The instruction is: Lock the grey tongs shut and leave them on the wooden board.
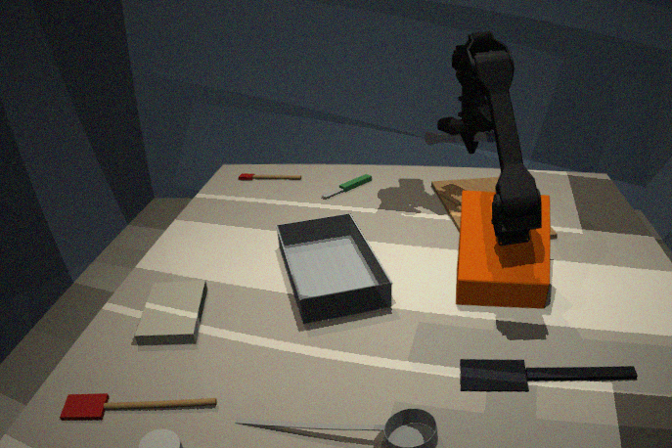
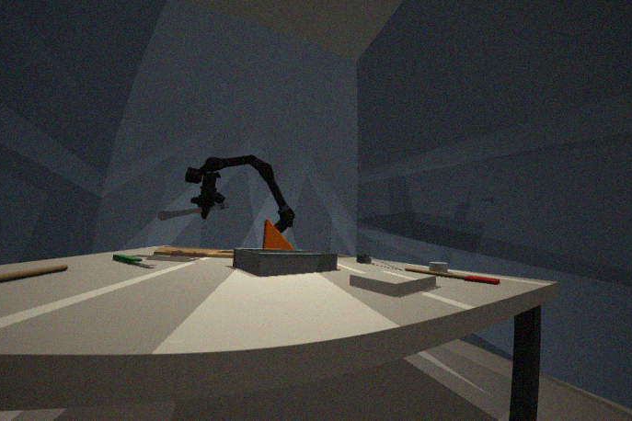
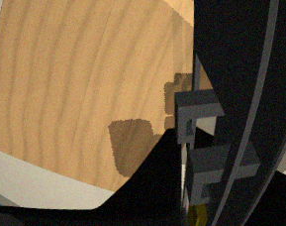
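Note:
My gripper (image 1: 470, 147) (image 2: 204, 214) points down and is shut on the grey tongs (image 1: 433, 138) (image 2: 179, 213), held well above the table. The tongs lie nearly level across the fingers. Their rounded end sticks out to the left in the top and exterior views, and the short other end shows on the right. The arms look close together; whether the lock has caught cannot be seen. The wooden board (image 1: 476, 184) (image 2: 177, 252) (image 3: 66, 74) lies below, partly hidden by the orange wedge in the top view. The roasting tin (image 1: 341, 306) (image 2: 281, 263) holds no tongs.
An orange wedge (image 1: 505, 291) (image 2: 274, 240) stands in front of the board. A green-handled tool (image 1: 355, 182) (image 2: 126, 258) lies left of it. A pale block (image 1: 170, 317) (image 2: 393, 285), a black spatula (image 1: 495, 375) and a red spatula (image 1: 85, 406) lie nearer the top camera.

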